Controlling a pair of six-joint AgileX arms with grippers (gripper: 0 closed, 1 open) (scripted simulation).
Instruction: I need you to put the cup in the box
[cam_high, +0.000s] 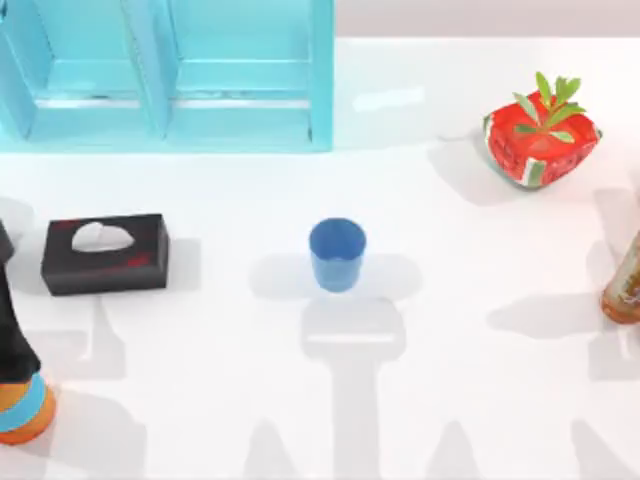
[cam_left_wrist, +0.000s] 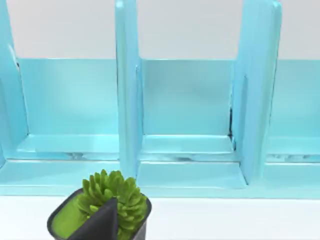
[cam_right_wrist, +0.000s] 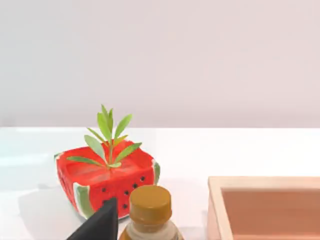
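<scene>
Black tissue box (cam_high: 104, 253): left side of table, flat, white tissue poking out of the top slot.
Left-edge item (cam_high: 20, 400): black body, blue band, orange end, cut by the top view's left edge, near the tissue box; can't tell what it is.
Left gripper (cam_left_wrist: 100, 226): a dark part of it shows in the left wrist view, in front of a green succulent (cam_left_wrist: 112, 196) in a dark pot; open or closed: cannot tell.
Turquoise rack (cam_high: 170, 100): back left, upright dividers, and the compartments I can see are bare.
Cup (cam_high: 337, 254): blue, upright, table centre, standing free, well apart from the tissue box and the rack.
Watermelon planter (cam_high: 541, 142): back right, green sprig on top.
Bottle (cam_high: 624, 285): right edge of table; brown cap (cam_right_wrist: 150, 203) in the right wrist view, just in front of the planter.
Wooden box (cam_right_wrist: 265, 207): open top, beside the bottle in the right wrist view; cup is not in it.
Right gripper (cam_right_wrist: 97, 226): a dark part of it shows next to the bottle cap; open or closed: cannot tell.
</scene>
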